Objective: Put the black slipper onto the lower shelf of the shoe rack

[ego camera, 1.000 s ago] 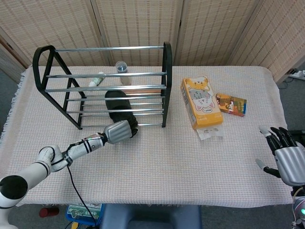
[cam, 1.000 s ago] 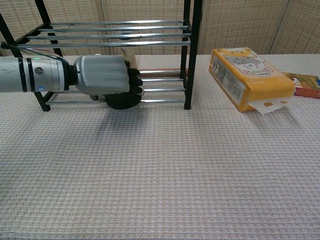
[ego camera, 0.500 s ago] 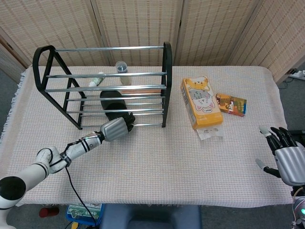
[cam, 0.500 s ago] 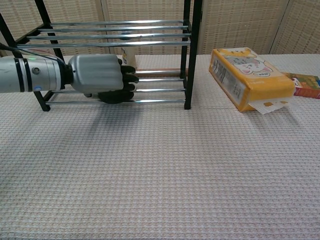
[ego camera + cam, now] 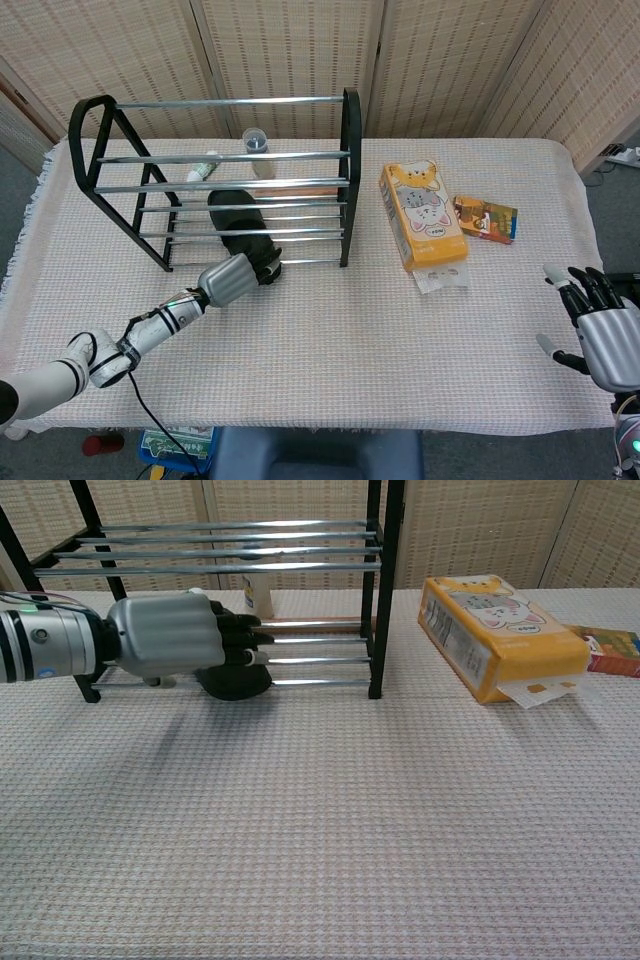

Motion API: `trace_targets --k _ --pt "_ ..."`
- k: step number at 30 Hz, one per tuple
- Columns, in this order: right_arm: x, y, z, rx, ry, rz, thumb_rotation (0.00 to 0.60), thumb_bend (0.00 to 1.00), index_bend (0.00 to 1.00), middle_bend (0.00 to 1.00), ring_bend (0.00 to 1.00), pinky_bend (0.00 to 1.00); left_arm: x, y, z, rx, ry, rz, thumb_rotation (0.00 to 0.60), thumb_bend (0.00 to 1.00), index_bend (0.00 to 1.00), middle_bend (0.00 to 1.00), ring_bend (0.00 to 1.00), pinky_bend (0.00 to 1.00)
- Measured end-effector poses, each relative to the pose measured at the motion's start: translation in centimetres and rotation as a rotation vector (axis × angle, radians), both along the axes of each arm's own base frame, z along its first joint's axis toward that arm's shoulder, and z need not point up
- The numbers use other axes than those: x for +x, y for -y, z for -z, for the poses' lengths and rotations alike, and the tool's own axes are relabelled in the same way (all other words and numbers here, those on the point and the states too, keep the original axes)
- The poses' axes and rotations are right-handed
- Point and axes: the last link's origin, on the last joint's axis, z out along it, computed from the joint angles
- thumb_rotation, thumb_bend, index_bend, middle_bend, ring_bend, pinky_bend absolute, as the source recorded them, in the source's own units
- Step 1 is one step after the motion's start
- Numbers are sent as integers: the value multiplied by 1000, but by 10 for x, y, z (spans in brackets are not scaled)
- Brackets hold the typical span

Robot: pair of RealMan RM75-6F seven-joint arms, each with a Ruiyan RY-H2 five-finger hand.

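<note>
The black slipper (image 5: 238,222) lies on the lower bars of the black and chrome shoe rack (image 5: 350,150), its heel sticking out over the front bar. From the chest view the slipper (image 5: 236,683) shows as a dark lump under my left hand (image 5: 165,640). That hand (image 5: 232,277) is at the rack's front, fingers stretched out and apart, with the fingertips (image 5: 255,645) over the heel and touching it, not wrapped around it. My right hand (image 5: 603,335) hovers open off the table's right edge, far from the rack (image 5: 378,600).
An orange tissue box (image 5: 422,215) (image 5: 500,635) lies right of the rack, with a small coloured packet (image 5: 485,218) (image 5: 612,650) beyond it. A small cup (image 5: 255,140) and a white tube (image 5: 205,165) stand behind the rack. Folding screens close off the back.
My left hand shifted the slipper to the left along the lower bars, then drew back left and toward the front while its fingers straightened off the heel. The right hand stayed still.
</note>
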Motion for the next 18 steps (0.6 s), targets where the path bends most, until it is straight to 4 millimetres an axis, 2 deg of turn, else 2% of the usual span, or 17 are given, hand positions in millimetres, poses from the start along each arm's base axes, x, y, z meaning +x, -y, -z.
trace_targets --k 8,18 --pt "0 0 0 1 2 0 600 216 0 231 152 93 1 11 8 -13 -14 4 600 229 106 0 6 360" --pt "-2 -1 -1 -6 5 7 600 215 0 231 152 93 2 6 15 11 -41 -11 600 228 134 0 0 342"
